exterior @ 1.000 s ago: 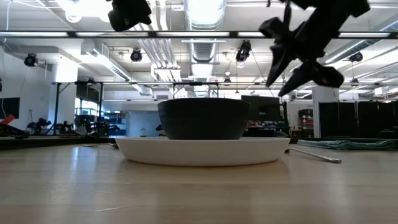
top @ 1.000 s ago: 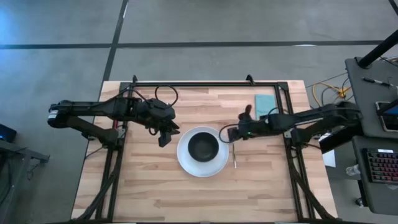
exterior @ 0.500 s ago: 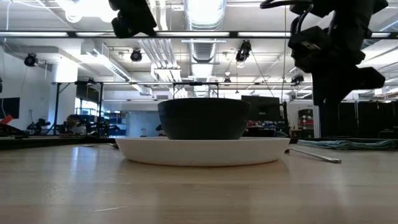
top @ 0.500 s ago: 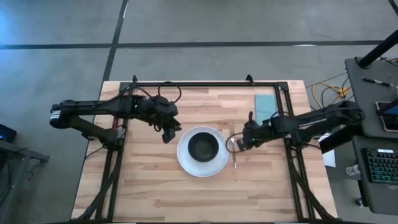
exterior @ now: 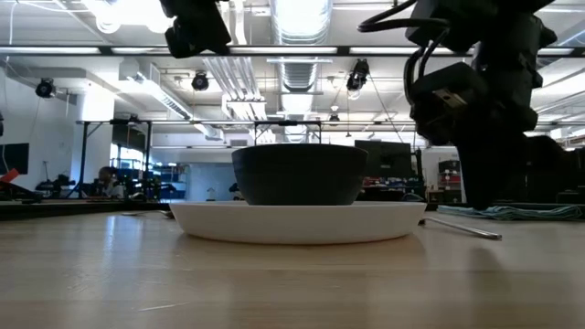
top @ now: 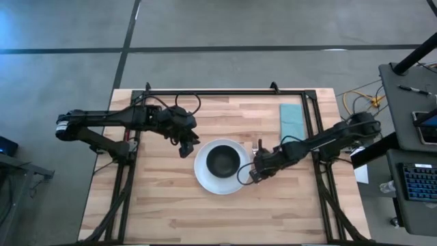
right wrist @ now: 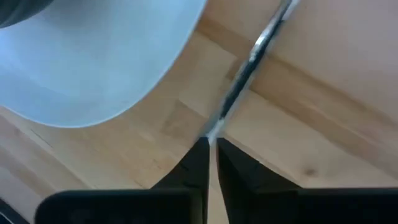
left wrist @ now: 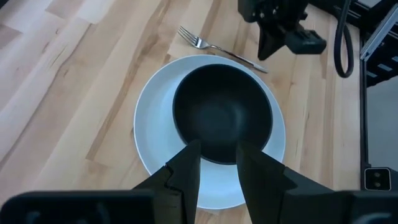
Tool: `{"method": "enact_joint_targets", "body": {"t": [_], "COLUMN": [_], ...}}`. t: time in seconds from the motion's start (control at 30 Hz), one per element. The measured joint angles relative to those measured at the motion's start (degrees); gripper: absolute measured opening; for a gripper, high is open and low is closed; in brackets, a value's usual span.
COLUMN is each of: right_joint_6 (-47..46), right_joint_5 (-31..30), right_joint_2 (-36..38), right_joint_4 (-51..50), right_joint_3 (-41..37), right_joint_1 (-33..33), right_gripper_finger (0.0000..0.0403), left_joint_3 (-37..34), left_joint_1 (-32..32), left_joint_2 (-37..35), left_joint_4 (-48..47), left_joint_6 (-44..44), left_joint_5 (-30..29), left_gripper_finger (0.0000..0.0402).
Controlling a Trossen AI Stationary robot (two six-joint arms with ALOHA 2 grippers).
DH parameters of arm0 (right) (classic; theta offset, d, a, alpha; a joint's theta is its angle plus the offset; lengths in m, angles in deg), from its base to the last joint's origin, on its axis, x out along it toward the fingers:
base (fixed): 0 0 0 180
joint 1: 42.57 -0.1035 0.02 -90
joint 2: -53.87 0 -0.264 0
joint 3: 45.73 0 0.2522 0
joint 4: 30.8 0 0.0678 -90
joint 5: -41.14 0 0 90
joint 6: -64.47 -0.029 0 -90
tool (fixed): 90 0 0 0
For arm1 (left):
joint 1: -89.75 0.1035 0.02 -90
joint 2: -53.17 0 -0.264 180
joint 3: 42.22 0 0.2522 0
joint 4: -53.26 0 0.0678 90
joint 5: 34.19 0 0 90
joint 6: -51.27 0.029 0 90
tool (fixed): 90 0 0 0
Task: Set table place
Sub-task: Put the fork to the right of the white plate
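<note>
Overhead: black bowl (top: 222, 161) sits on white plate (top: 222, 167) mid-worktop (top: 171, 205); left pincer (top: 186, 147) waits beside. Right wrist: your right pincer (right wrist: 210, 154), nearly closed, pinches the fork (right wrist: 249, 62) handle tip; it may slip.

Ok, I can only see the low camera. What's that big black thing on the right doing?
Observer: That's the right gripper. From above, it is down at the handle end of the fork, which lies on the table beside the plate.
Operator: Is there anything in the bowl?
Observer: No. The left wrist view looks straight into the bowl, and it is empty.
Operator: Where's the other arm?
Observer: The left gripper hangs open just off the plate's other side, holding nothing.
</note>
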Motion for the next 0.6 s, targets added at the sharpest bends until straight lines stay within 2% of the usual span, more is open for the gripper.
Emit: {"method": "enact_joint_targets", "body": {"t": [0.2,0.6], "right_joint_6": [-1.43,-1.97], "right_joint_5": [-0.02,-0.37], "right_joint_2": [-2.10,-2.06], "right_joint_4": [3.58,2.26], "right_joint_3": [0.00,-0.02], "right_joint_1": [-0.76,-1.84], "right_gripper_finger": [0.0009,0.0009], "left_joint_3": [0.00,0.00], "left_joint_1": [0.00,0.00], "left_joint_2": [0.00,-0.02], "left_joint_4": [-0.31,-0.37], "left_joint_6": [-0.01,0.00], "left_joint_5": [0.02,0.04], "left_gripper_finger": [0.0089,0.0089]}}
